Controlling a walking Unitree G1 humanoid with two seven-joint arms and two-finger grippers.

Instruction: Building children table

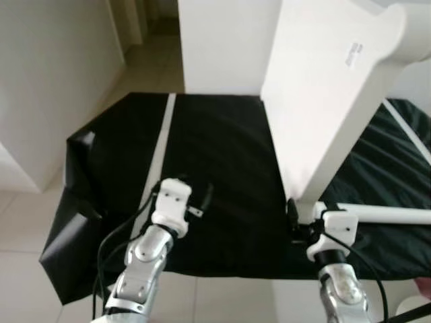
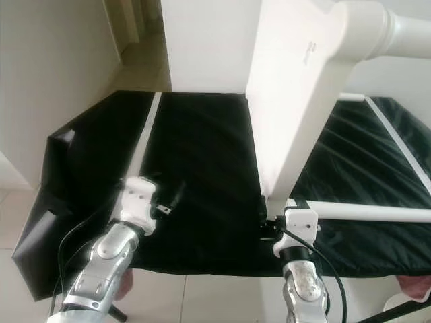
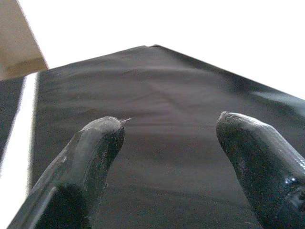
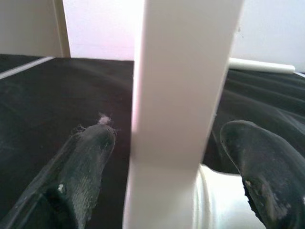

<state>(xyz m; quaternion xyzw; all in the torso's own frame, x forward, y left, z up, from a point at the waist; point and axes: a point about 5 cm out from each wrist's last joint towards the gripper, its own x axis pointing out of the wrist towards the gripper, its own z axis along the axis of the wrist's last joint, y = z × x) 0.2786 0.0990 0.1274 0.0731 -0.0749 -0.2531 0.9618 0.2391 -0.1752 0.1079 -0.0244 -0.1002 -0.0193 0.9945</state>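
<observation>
- My right gripper [image 4: 164, 162] sits at the near lower corner of the white table panel [image 1: 323, 94], which stands upright on edge on the black cloth [image 1: 229, 168].
- In the right wrist view the two black fingers [image 4: 81, 167] are spread to either side of the panel's edge, with a gap showing between each pad and the white board, so I read them as released around it, not clamped.
- A round white leg [image 1: 384, 214] lies along the cloth, running out from that lower corner toward my right; its thick end shows just under the panel between my right fingers.
- A second white leg [image 2: 404, 30] juts out from the panel's upper corner, up in the air.
- My left gripper [image 3: 167, 143] hovers over the cloth, well apart from the panel; its fingers [image 3: 90, 162] are wide apart and hold nothing, only dark fabric showing between them.
- A pale stripe [image 1: 158, 151] runs along the cloth, just left of my left arm.
- The cloth drapes over the near left corner, above a tiled floor [image 1: 20, 229].
</observation>
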